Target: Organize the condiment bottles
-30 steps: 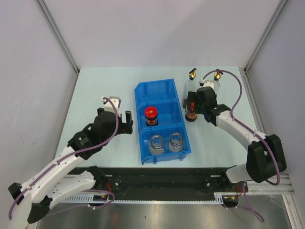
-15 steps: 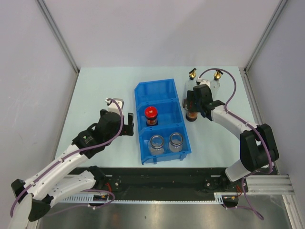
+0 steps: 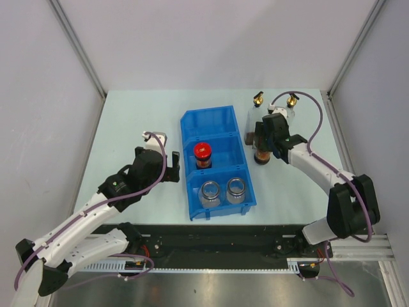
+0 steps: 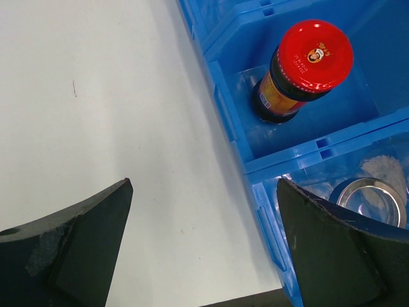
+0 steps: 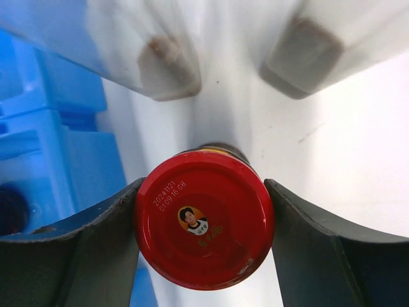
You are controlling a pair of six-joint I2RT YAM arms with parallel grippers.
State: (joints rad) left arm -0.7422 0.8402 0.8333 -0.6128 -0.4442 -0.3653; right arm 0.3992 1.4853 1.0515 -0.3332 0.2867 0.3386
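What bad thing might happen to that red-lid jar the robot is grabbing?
The right fingers pinch the red-lidded jar only at its smooth round lid, so it might slip or tilt when lifted. The two tall bottles stand just behind it, so swinging the jar could knock them over. The wall of the blue bin is right beside the jar, so a low lift might bump the jar against it.

One red-lidded brown jar (image 3: 202,155) stands upright in the blue bin's (image 3: 214,123) middle compartment, and two silver-lidded clear jars (image 3: 209,192) (image 3: 236,189) sit in its near one. Just right of the bin, my right gripper (image 5: 204,238) clamps the second red-lidded jar (image 5: 204,217), perhaps lifted. Two tall gold-spouted bottles (image 3: 257,100) (image 3: 292,101) stand behind it.
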